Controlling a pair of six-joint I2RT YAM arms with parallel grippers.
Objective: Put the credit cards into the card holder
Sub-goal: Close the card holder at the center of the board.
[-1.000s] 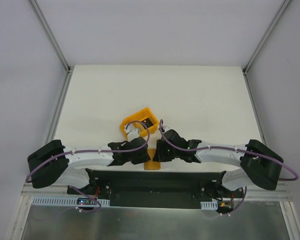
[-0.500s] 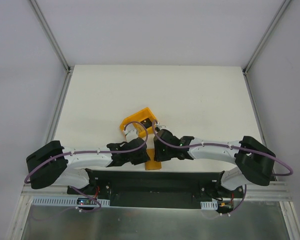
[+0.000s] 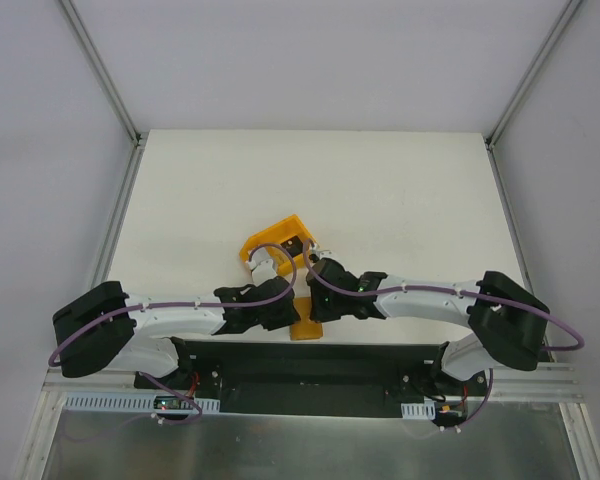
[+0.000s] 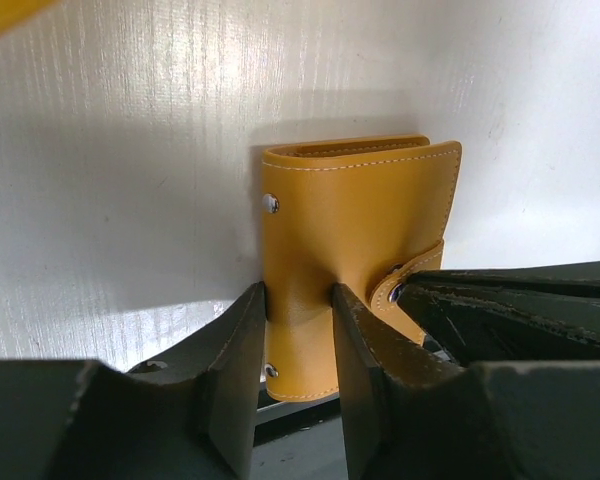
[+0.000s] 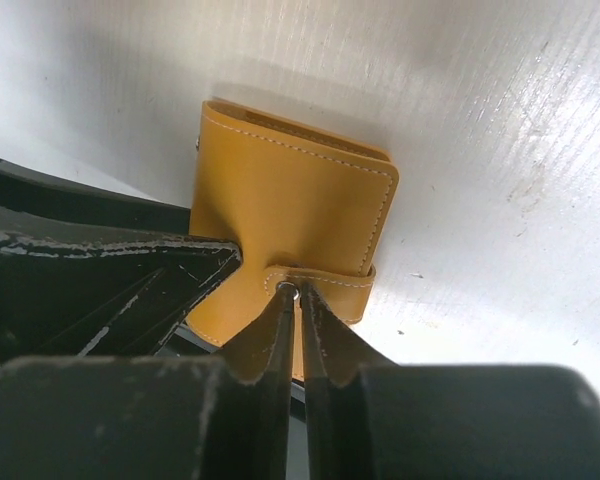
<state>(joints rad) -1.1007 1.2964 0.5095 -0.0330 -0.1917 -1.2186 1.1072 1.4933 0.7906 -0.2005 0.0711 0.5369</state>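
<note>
Card holder lies folded, long axis pointing away from left pincer.

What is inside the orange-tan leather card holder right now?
Nothing shows: the orange-tan leather card holder is folded shut, so its cover hides whatever is inside.

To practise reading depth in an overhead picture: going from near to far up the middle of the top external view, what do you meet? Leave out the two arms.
Black base rail → small orange-tan leather card holder → yellow-orange plastic bin → white table top.
</note>
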